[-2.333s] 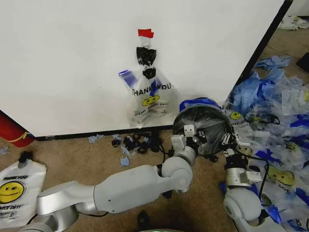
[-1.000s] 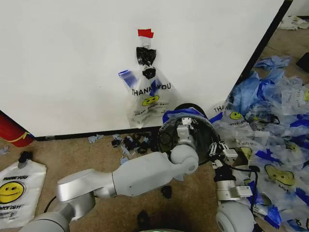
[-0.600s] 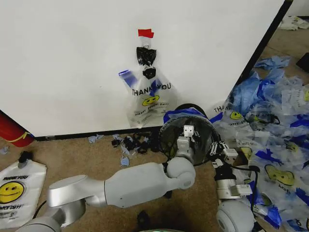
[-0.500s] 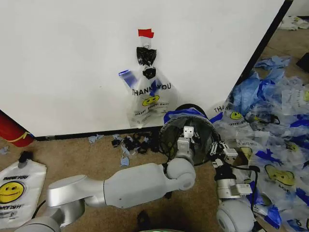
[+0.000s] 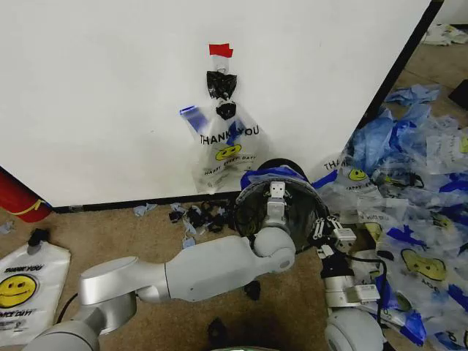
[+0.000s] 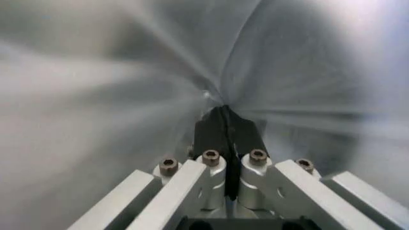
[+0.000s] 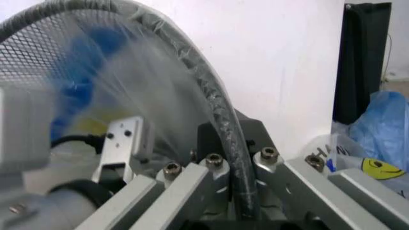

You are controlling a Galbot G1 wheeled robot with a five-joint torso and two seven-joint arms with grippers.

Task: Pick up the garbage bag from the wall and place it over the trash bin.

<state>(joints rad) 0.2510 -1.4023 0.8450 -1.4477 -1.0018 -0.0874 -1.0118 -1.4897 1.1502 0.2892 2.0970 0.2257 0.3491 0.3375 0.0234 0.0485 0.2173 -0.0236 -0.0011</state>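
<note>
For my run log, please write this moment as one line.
left gripper: shut on thin see-through plastic bag inside bin | right gripper: shut on black wire-mesh bin rim

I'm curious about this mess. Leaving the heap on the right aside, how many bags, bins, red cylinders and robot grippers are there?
bags: 3 (wall bag, garbage bag inside the bin, floor bag)
trash bin: 1
red cylinder: 1
grippers: 2 (left gripper, right gripper)
total: 7
</note>
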